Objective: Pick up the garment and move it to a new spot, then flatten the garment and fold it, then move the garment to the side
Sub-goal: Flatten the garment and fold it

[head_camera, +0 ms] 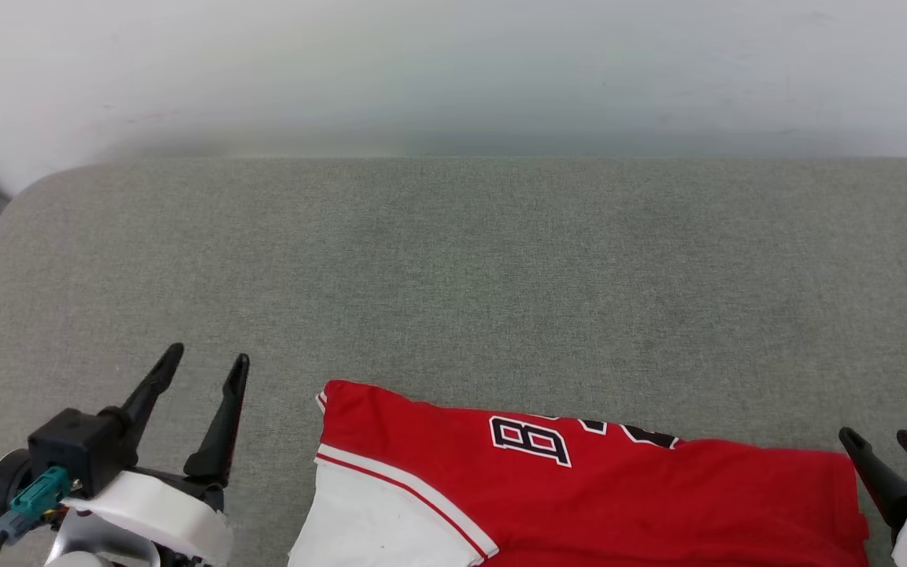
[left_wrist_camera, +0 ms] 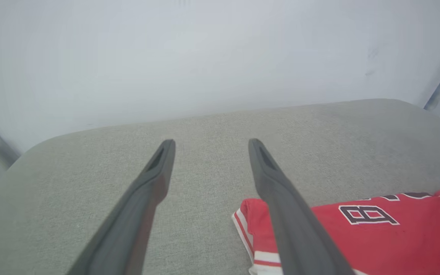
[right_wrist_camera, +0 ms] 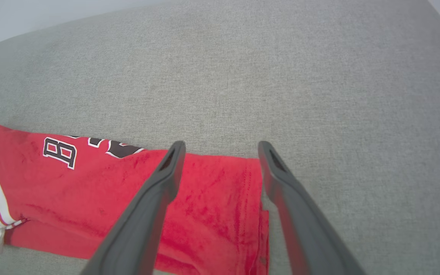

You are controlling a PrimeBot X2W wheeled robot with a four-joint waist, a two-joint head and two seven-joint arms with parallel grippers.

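The garment [head_camera: 619, 496] is a red T-shirt with a white sleeve and a black-and-white chest graphic, lying folded along the near edge of the grey cushioned surface [head_camera: 453, 276]. My left gripper [head_camera: 209, 361] stands open to the left of the garment's sleeve end, apart from it. In the left wrist view the left gripper [left_wrist_camera: 209, 142] has nothing between its fingers, and the garment [left_wrist_camera: 380, 236] lies at lower right. My right gripper [head_camera: 882, 437] is open at the garment's right end. In the right wrist view the right gripper [right_wrist_camera: 222, 144] hovers over the garment [right_wrist_camera: 101, 198] and its hem edge, holding nothing.
A pale wall [head_camera: 453, 71] rises behind the grey surface. The surface's rounded left corner [head_camera: 36, 185] drops off toward a dark gap. Bare grey fabric stretches from the garment to the wall.
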